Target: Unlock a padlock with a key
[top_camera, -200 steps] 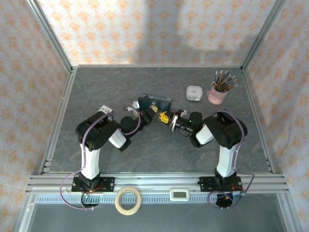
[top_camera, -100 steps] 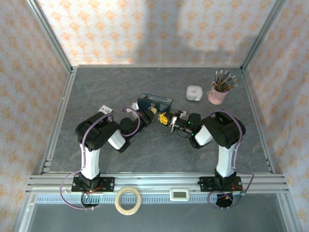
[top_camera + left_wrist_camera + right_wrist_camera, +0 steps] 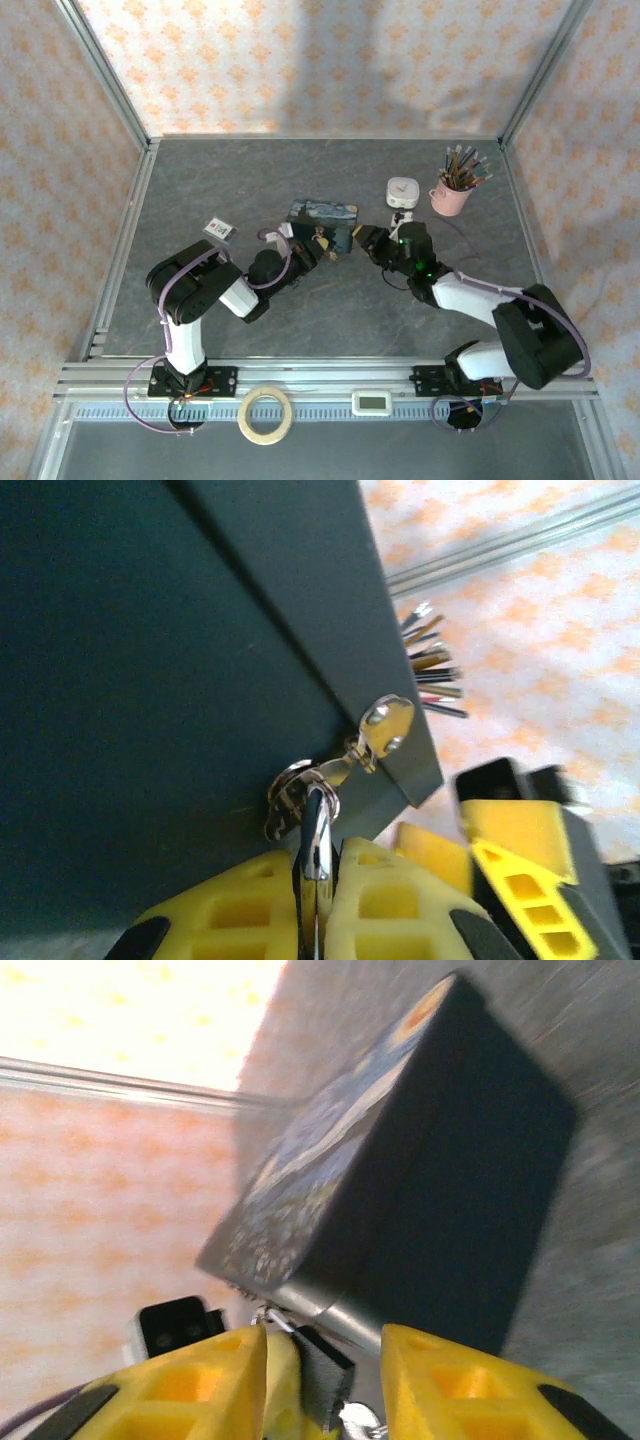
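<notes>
I'm looking down on a grey, marbled table (image 3: 200, 180) with a metal rail (image 3: 120, 240) along its left edge. Near the middle sits a blue painted tin (image 3: 322, 214). Toward the far right corner stands a pink cup (image 3: 449, 198) full of pens, and a small white round-cornered clock (image 3: 402, 192) rests just beside it, on its left. Left of the tin — well apart from it — lies a small white card (image 3: 219, 229).

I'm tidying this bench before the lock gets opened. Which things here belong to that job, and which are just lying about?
For the job: padlock, pinched in the left gripper; key bunch beside it; blue tin.
Lying about: white clock, pink cup of pencils, tape roll, small white display.
</notes>
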